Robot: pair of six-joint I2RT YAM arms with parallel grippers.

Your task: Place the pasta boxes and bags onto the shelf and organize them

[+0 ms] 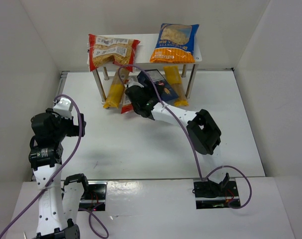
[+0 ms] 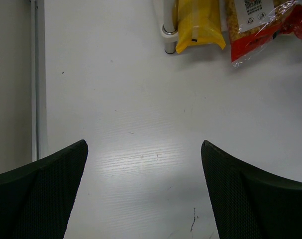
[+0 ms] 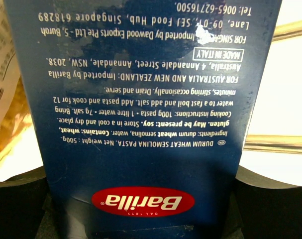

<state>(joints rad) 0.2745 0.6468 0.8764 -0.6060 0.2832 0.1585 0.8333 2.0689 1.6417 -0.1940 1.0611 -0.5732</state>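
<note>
You work on a smooth white worktop (image 1: pixel 141 149), faintly scuffed, boxed in by plain white walls (image 1: pixel 36 50) on three sides. At its far side stands the shelf (image 1: pixel 146 47), a flat white board on thin metal legs. On top of it lie a clear, red-edged bag (image 1: pixel 112 51) of pasta at the left and a glossy orange-and-blue bag (image 1: pixel 174 42) at the right, well apart. Beneath the board, two long narrow yellow bags (image 1: pixel 114 89) lean among the legs, and a second crinkly red-edged bag (image 2: pixel 262 25) lies just beside the left one. Your right hand (image 3: pixel 141 204) is clamped on the dark blue cardboard box (image 3: pixel 141 99), one finger on each side wall, the red Barilla oval upside down next to the fingers; the box sits low between the yellow bags at the shelf's front. Your left hand (image 2: pixel 143 199) hovers near the worktop's left side, fingers spread wide over bare surface, short of the nearest shelf leg (image 2: pixel 168 35).
</note>
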